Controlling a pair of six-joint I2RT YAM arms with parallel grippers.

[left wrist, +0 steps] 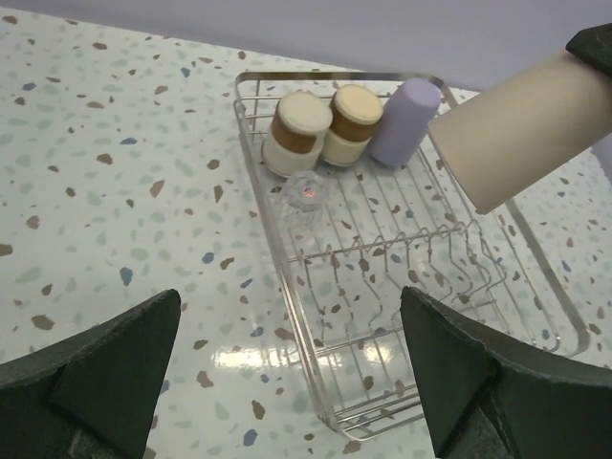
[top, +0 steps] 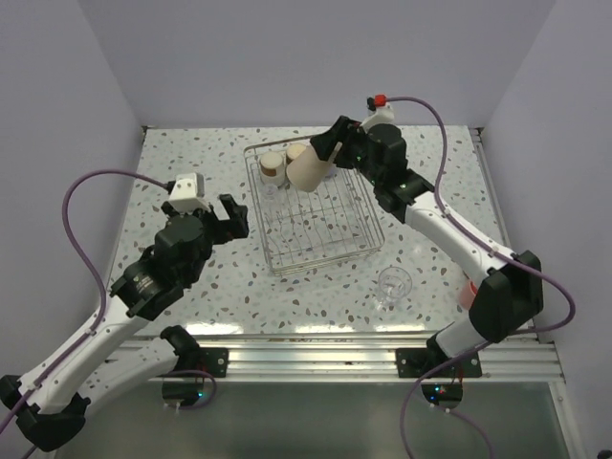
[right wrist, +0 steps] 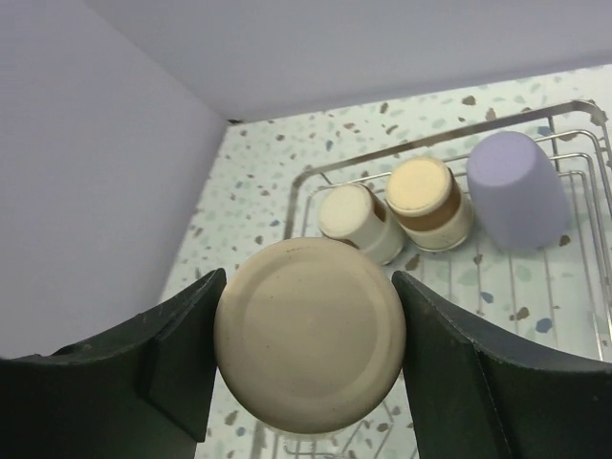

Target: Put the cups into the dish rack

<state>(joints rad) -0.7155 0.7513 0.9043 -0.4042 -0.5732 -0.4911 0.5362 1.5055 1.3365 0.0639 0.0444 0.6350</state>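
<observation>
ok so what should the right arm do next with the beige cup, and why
Probably lower it and let go: the right gripper holds the beige cup tilted above the rack, with bare wire beside the lavender cup.

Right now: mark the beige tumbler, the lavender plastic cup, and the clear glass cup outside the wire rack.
beige round tumbler (right wrist: 308, 335): right wrist view, on its flat base.
lavender plastic cup (left wrist: 404, 122): left wrist view, on its side wall.
clear glass cup (top: 393, 286): top external view, on its body.

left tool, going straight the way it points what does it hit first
Probably the back wall, above the dish rack; nothing lies before the open left tool, though depth is unclear.
</observation>
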